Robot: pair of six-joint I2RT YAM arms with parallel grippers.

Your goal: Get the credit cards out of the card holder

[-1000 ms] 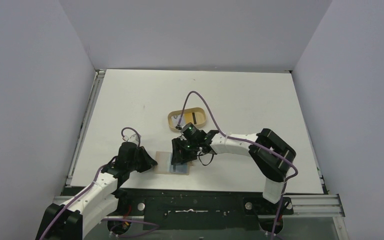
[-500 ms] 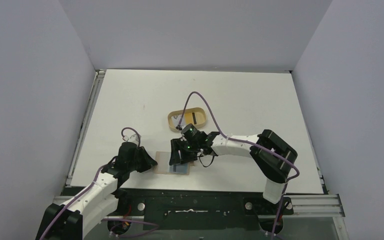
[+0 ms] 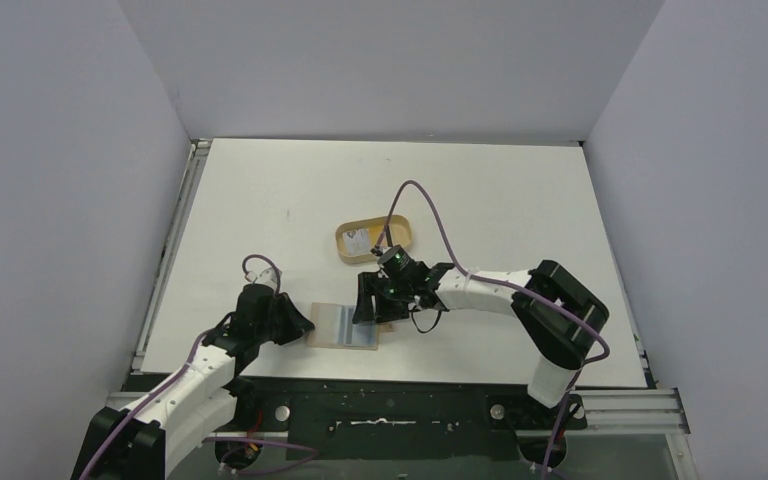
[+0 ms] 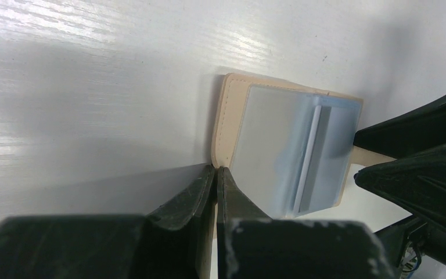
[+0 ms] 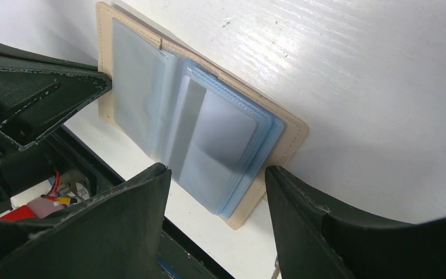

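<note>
The tan card holder [image 3: 317, 335] lies open and flat near the table's front edge. Pale blue plastic sleeves [image 3: 348, 325] are stacked inside it. In the left wrist view my left gripper [image 4: 216, 170] is shut on the middle of the card holder's tan edge [image 4: 230, 125], next to the sleeves [image 4: 290, 148]. In the top view my left gripper [image 3: 305, 326] is at the holder's left side. My right gripper [image 3: 367, 308] is open and empty. In the right wrist view it [image 5: 218, 174] hovers over the sleeves [image 5: 209, 136] at the holder's right end [image 5: 295, 131].
An oval tan tray [image 3: 343, 245] with a raised rim stands just behind the right gripper, with a small whitish item in it. The table's front edge and the dark base frame [image 3: 390, 410] lie just below the card holder.
My right gripper has moved slightly right over the card holder, uncovering more of the pale blue sleeves. The left gripper has kept its hold.
</note>
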